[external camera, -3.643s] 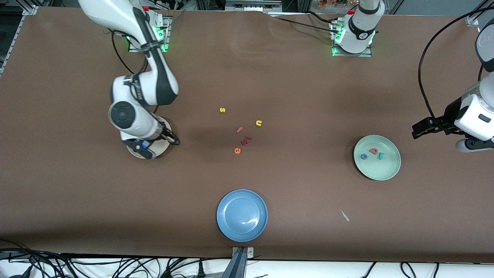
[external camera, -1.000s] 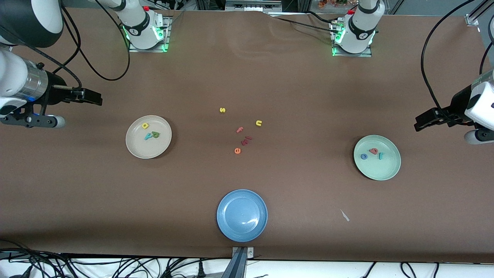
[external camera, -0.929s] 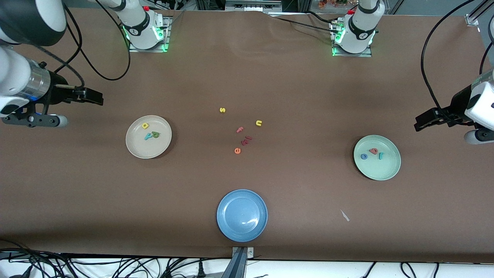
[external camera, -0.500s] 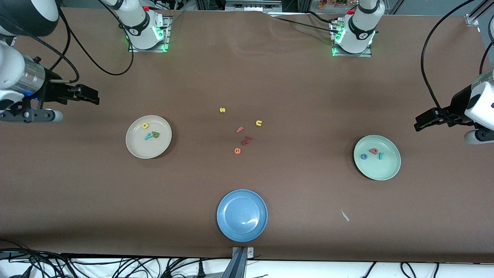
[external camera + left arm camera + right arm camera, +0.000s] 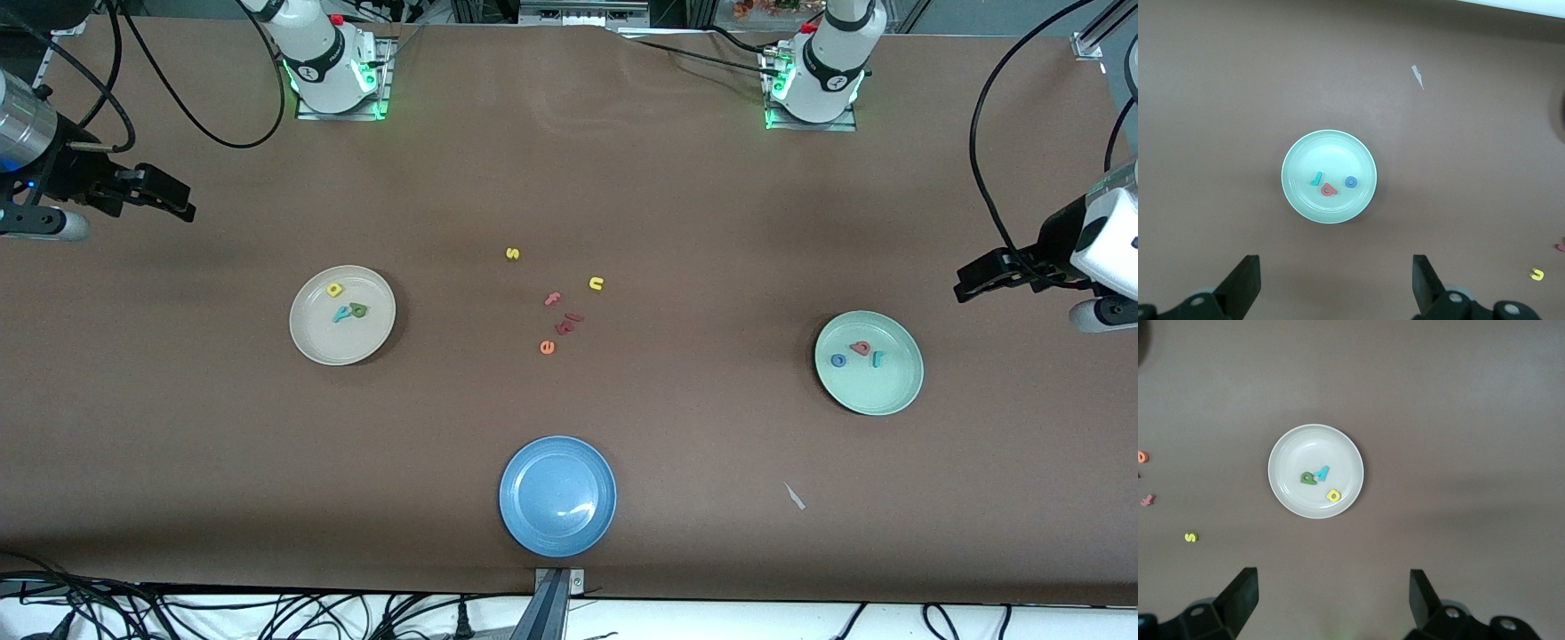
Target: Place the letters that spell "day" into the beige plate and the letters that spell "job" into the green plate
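Note:
The beige plate (image 5: pixel 307 342) holds the yellow "a" (image 5: pixel 334 289), teal "y" (image 5: pixel 341 315) and green "d" (image 5: pixel 358 309); the right wrist view shows the same plate (image 5: pixel 1281 497) and its letters. In the green plate (image 5: pixel 889 404) lie the blue "o" (image 5: pixel 837 360), red "b" (image 5: pixel 860 348) and teal "j" (image 5: pixel 877 358), also seen in the left wrist view as "j" (image 5: pixel 1316 178), "b" (image 5: pixel 1329 191) and "o" (image 5: pixel 1351 181). My right gripper (image 5: pixel 182 204) hangs open and empty over bare table at its arm's end. My left gripper (image 5: pixel 965 289) waits open and empty over the table at its end.
A blue plate (image 5: pixel 516 524) sits near the front edge. Loose letters lie mid-table: yellow "s" (image 5: pixel 512 253), yellow "n" (image 5: pixel 596 284), salmon "f" (image 5: pixel 552 299), dark red pieces (image 5: pixel 567 323), orange "e" (image 5: pixel 547 347). A white scrap (image 5: pixel 794 496) lies toward the left arm's end.
The right arm has risen off the beige plate, uncovering its three letters, and drawn back to its end of the table. The left arm has risen slightly.

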